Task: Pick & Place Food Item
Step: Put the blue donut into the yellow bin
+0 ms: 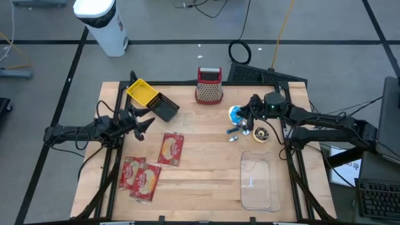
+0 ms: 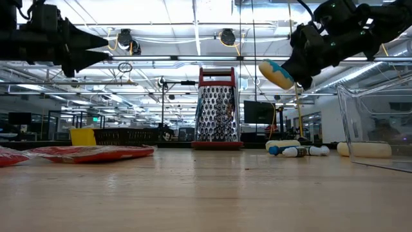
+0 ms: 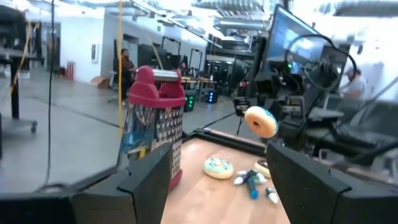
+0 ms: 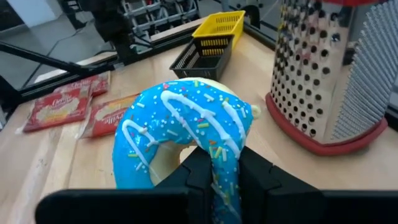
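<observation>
High view showed the right gripper [image 1: 242,116] raised over the back right part of the wooden table [image 1: 206,187], its fingers pinched onto a blue-frosted doughnut [image 1: 235,114] with white icing lines and sprinkles. Right wrist view made the hold plain: the doughnut [image 4: 180,130] stood on edge, its lower rim clamped between the two dark fingers [image 4: 199,171], so the jaws stood narrow around it. From the low view the doughnut [image 2: 277,73] hung well clear of the tabletop, tilted, beside the metal box grater [image 2: 216,109] with the red handle and base. Under it on the table lay another doughnut with pale topping [image 1: 260,134] and a few small blue and white pieces [image 1: 235,131]. A clear plastic container [image 1: 258,181] sat nearer the front right of the table, well apart from the held doughnut. The left gripper [image 1: 145,124] waited over the left side of the table with its fingers spread wide and nothing between them. Near it stood a yellow basket [image 1: 142,92] just beside a black basket [image 1: 165,107], and three red snack packets [image 1: 170,149] lay flat toward the front left.
</observation>
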Robot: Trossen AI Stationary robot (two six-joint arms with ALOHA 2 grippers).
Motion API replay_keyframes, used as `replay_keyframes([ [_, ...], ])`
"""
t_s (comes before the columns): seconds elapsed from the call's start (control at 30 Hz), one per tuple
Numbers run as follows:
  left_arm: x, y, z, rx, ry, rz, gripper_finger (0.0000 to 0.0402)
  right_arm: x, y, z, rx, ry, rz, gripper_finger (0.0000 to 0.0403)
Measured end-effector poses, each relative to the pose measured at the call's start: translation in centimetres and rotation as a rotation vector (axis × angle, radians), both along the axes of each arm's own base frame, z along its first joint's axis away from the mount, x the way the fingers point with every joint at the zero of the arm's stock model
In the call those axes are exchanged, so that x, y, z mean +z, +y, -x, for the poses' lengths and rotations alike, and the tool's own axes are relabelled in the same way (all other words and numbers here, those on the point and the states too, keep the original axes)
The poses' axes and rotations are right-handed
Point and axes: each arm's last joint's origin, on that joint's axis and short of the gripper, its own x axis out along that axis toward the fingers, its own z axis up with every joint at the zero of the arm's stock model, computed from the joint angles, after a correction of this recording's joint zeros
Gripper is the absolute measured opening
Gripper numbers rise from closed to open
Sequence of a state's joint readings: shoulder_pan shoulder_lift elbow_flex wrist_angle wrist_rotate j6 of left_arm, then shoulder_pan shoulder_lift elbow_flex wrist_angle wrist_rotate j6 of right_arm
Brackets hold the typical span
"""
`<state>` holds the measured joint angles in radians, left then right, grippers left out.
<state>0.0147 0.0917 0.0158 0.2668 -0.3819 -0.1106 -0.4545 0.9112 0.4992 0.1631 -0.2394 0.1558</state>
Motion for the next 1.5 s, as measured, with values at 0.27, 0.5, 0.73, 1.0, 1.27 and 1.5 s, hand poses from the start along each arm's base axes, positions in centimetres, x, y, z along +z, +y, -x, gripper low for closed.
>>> replay_keyframes([
  [0.27,0.0,0.1,0.1,0.032,-0.043,0.103,0.0257,0.1,0.0,0.0,0.001,-0.003,0.011,0.0038],
  [0.5,0.0,0.3,0.1,0.064,-0.127,0.277,0.0257,0.2,-0.1,-0.2,0.026,-0.006,0.099,0.0038],
  [0.73,-0.2,0.0,-0.8,-0.051,-0.123,0.368,0.0257,-0.4,0.5,-1.2,0.092,0.015,0.145,0.0038],
  [1.0,0.4,0.2,-3.9,-0.029,-0.041,0.363,0.0257,-1.9,2.1,-4.4,0.228,-0.003,0.357,0.0038],
  [1.27,3.8,0.7,-10.7,-0.024,0.148,0.275,0.0257,-2.8,2.9,-6.3,0.055,0.046,0.612,0.0038],
  [1.5,4.8,1.6,-17.8,0.001,0.267,0.191,0.0257,-2.4,3.8,-6.8,-0.017,0.038,0.736,0.0038],
])
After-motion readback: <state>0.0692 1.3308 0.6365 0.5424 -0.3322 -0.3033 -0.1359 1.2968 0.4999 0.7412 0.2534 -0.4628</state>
